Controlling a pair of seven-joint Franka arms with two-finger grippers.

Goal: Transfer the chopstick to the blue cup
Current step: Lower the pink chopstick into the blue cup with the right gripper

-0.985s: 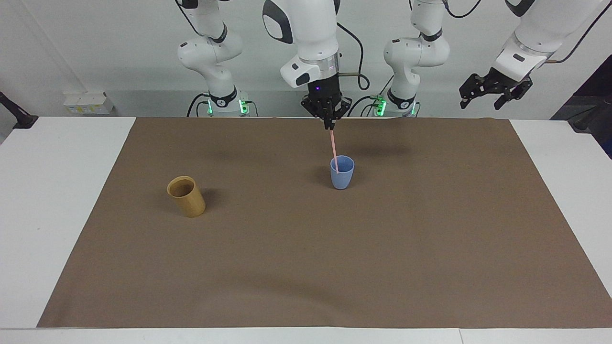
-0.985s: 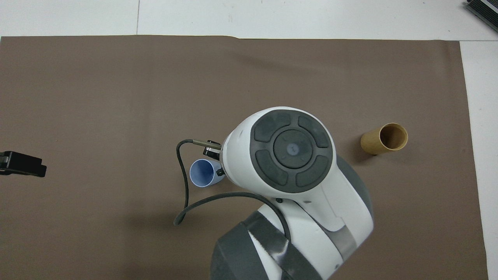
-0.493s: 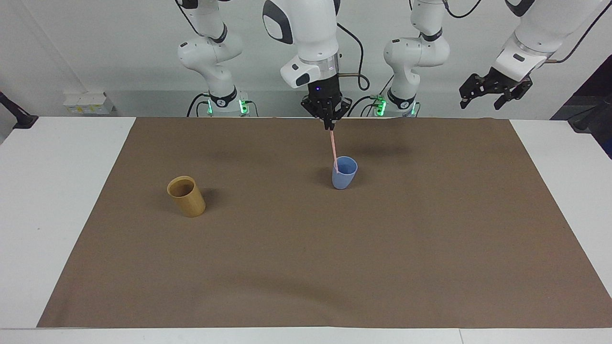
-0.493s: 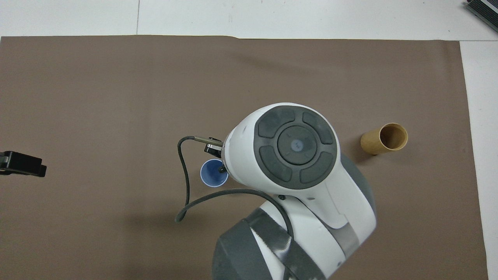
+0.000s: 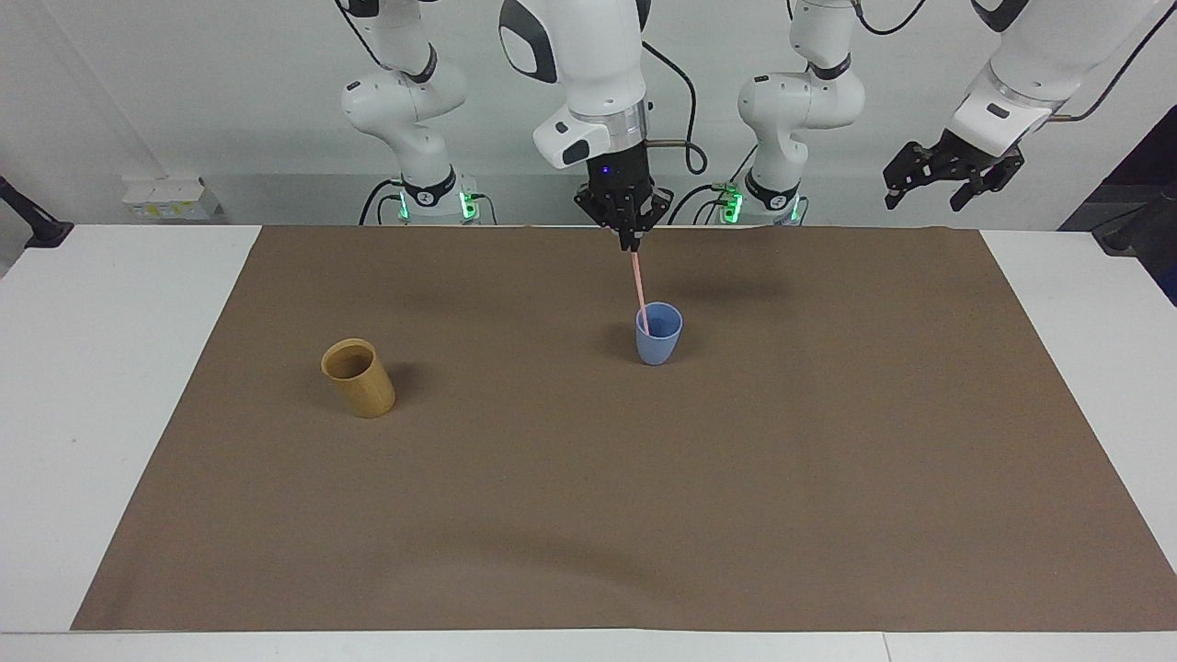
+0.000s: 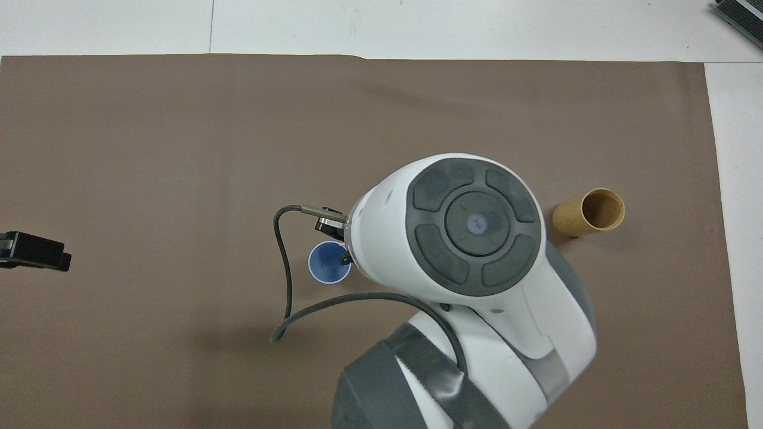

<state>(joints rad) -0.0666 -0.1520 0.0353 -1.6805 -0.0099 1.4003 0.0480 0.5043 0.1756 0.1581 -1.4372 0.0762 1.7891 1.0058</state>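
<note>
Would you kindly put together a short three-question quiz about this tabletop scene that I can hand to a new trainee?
1. True or false: the right gripper is shut on the chopstick, whose lower end is inside the blue cup.
2. Which cup stands closer to the right arm's end of the table? A) the blue cup B) the tan cup
3. Fill in: the left gripper hangs raised and ____ at the left arm's end of the table, holding nothing.

Key: 1 true; 2 B; 3 open.
</note>
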